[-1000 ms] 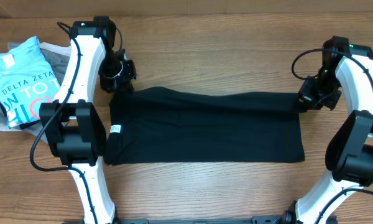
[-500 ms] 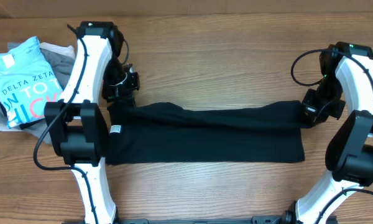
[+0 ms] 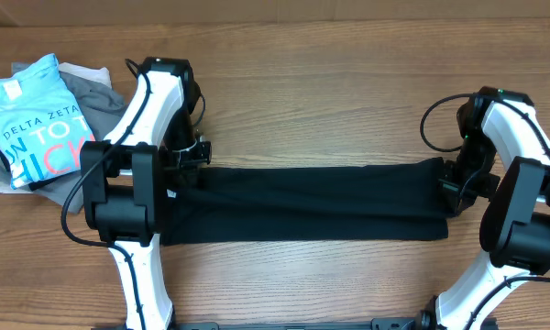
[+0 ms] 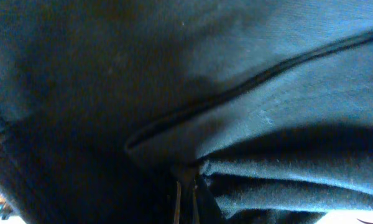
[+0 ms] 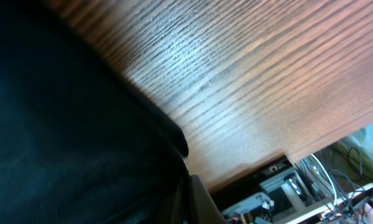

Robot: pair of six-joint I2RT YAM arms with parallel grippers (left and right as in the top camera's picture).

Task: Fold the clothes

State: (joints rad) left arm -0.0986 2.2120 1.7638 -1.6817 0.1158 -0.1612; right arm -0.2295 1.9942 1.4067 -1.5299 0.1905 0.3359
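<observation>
Left gripper [image 3: 189,163] is clamped on one end of the black shirt [image 3: 302,206], and the cloth bunches up right where it pinches. Right gripper [image 3: 450,190] looks clamped on the other end, though its own camera shows mostly dark cloth and wood. The shirt lies on the counter [image 3: 348,82], stretched long between the two arms, with its top part folded down over the bottom part.

What could go wrong? The biggest worry is the whole shirt sliding on the smooth counter if one arm pulls harder than the other. Then the fold would end up crooked. The top layer does not seem to reach the bottom edge, so letting go now would leave an uneven fold. The cloth is thin and floppy, so a loose pinch could let a corner slip out and flop back. The left arm also sits near the pile of other clothes [image 3: 73,78], and a wide swing could bump it.

The counter is hard brown wood with long, straight grain lines. The black shirt is soft and dull. Right now it is shaped like a long band, with gentle wrinkles and a stitched seam. The pile holds a light blue shirt [image 3: 27,115] with big letters and some grey cloth [image 3: 105,92], all rumpled. Smallest is a little white tag [image 3: 171,193] near the black shirt's left end.
</observation>
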